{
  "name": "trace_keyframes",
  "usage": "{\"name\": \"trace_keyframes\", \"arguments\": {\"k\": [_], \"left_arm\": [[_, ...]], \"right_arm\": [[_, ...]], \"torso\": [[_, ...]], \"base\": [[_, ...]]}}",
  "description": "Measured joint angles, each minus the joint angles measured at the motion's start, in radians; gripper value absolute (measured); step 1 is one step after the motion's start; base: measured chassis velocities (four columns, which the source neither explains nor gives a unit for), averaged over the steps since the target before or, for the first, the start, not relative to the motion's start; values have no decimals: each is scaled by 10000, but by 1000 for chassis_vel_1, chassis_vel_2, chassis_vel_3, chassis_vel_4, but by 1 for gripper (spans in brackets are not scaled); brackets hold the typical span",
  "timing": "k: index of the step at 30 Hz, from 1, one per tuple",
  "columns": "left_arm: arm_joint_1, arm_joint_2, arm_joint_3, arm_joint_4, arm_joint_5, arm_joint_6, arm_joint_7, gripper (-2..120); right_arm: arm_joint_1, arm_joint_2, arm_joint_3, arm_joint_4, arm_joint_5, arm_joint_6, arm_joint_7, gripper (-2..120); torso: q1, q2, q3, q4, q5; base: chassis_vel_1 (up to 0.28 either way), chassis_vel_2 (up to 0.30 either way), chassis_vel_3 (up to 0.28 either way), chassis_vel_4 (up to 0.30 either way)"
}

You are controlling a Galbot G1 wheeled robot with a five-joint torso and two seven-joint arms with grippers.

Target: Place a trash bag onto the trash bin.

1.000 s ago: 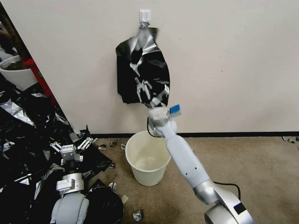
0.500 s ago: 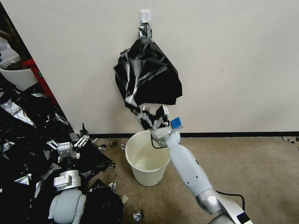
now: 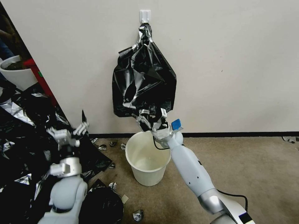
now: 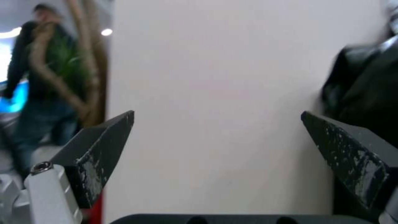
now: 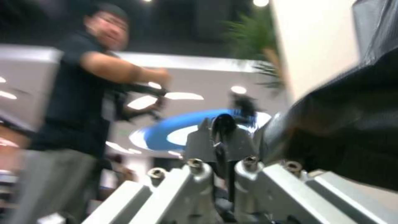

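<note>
Heap of black and silver film (image 3: 21,130) over carpet at left, left gripper (image 3: 67,132) raised before it, fingers spread, cream trash bin (image 3: 148,158) on brown carpet at centre, trash bag (image 3: 144,81) hanging from wall hook (image 3: 145,15) above it, right gripper (image 3: 151,118) seemingly clenched on the bag's lower edge.

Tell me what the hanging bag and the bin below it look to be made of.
The trash bag looks like thin glossy black plastic film: it wrinkles sharply and shows silvery glints. The trash bin looks like smooth, rigid cream-white plastic with a matte, even wall, though the material is a guess from appearance.
</note>
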State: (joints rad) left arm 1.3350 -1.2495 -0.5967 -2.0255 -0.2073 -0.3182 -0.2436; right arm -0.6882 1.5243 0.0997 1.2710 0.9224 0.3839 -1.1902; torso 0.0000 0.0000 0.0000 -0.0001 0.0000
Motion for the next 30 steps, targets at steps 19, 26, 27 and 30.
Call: {"name": "trace_keyframes", "arguments": {"k": [19,26,27,30], "left_arm": [[-3641,4878,2661,681,-1493,1124,2184,100],[-4464,4994,2933,1483,-669,1001,2461,100],[-4379,4994,2770,1615,-470,970,2486,100],[-3981,4988,2076,2123,-35,1030,2161,100]], "right_arm": [[-4056,-2276,883,5781,-5602,907,9150,82],[-3183,-2166,291,5977,-9485,128,12280,99],[-2992,-2157,54,5930,-9914,-80,12628,100],[-2147,-1909,-799,5392,-11999,-849,13616,100]], "torso": [[0,-1,-1,-1,0],[0,-1,0,-3,0],[0,0,-1,0,-2],[0,-1,1,6,-5]], "base": [[0,0,0,0],[0,0,0,0],[0,0,0,0],[0,0,0,0]]}}
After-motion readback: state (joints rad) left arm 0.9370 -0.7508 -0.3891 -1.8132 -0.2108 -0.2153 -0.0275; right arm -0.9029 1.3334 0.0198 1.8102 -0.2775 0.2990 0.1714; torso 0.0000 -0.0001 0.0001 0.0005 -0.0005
